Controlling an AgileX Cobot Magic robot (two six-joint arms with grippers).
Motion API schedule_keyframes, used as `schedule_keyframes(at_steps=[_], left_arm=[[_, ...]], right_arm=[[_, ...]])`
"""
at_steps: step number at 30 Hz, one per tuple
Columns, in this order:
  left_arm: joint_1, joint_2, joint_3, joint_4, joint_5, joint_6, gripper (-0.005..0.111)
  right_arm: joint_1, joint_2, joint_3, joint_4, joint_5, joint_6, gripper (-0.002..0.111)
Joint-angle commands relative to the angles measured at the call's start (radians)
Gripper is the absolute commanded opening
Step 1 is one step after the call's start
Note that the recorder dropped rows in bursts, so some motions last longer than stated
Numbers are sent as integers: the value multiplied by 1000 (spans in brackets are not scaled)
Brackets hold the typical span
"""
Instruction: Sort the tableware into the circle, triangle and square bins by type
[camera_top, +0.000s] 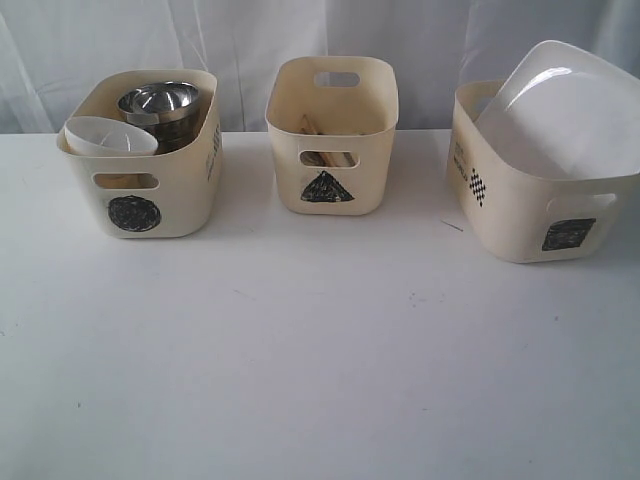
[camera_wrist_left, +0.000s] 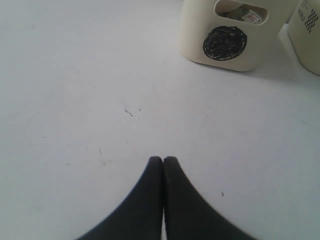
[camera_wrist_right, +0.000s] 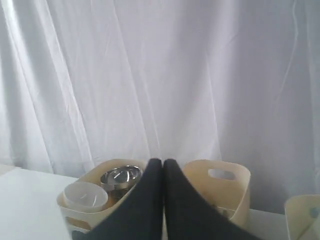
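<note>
Three cream bins stand along the back of the white table. The circle bin (camera_top: 150, 170) on the left holds the nested steel bowls (camera_top: 160, 103) and a white bowl (camera_top: 108, 136). In the middle, the triangle bin (camera_top: 330, 135) shows wooden chopsticks (camera_top: 330, 158) through its handle cut-out. On the right, the large white plate (camera_top: 570, 115) leans in the square bin (camera_top: 520, 200). Neither arm shows in the exterior view. My left gripper (camera_wrist_left: 163, 160) is shut and empty over bare table, short of the circle bin (camera_wrist_left: 230, 35). My right gripper (camera_wrist_right: 162, 162) is shut and empty, raised before the circle bin (camera_wrist_right: 100, 192) and the triangle bin (camera_wrist_right: 225, 187).
A white curtain (camera_top: 300, 40) hangs behind the table. The white tabletop (camera_top: 320, 360) stretches in front of the bins to the near edge. Mugs, fork, spoon and knife are hidden from view.
</note>
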Motion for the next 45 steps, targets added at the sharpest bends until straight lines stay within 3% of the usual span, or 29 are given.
schedule_keyframes(at_steps=[1, 6, 7, 8, 11, 12, 15, 21, 25, 30, 35, 39, 45], left_arm=[[-1, -3, 3, -8, 1, 2, 0], [-1, -3, 3, -8, 1, 2, 0], [-1, -3, 3, -8, 1, 2, 0], [-1, -3, 3, -8, 1, 2, 0], [-1, -3, 3, -8, 1, 2, 0], [-1, -3, 3, -8, 1, 2, 0], [-1, -3, 3, -8, 1, 2, 0], [-1, -3, 3, -8, 1, 2, 0], [1, -3, 3, -8, 0, 2, 0], [1, -3, 3, 4, -4, 2, 0], [1, -3, 3, 8, -4, 2, 0], [1, -3, 3, 8, -4, 2, 0], [1, -3, 3, 8, -4, 2, 0]], right_arm=[[4, -49, 4, 15, 26, 6, 0], [1, -127, 17, -3, 6, -129, 0], [-2, -132, 41, -132, 7, -51, 0], [-2, -139, 67, -281, -30, 110, 0], [-13, -149, 209, -948, -250, 886, 0], [-22, -164, 273, -1045, -326, 961, 0], [-64, -267, 454, -1080, -504, 948, 0], [-145, -537, 736, -1155, -556, 1033, 0], [-198, -708, 736, -1289, -184, 1147, 0], [-221, -708, 736, -1529, 237, 1539, 0], [-221, -708, 736, -1532, 219, 1673, 0], [-221, -708, 736, -1369, 226, 1683, 0], [-250, -708, 736, -1450, 218, 1626, 0]])
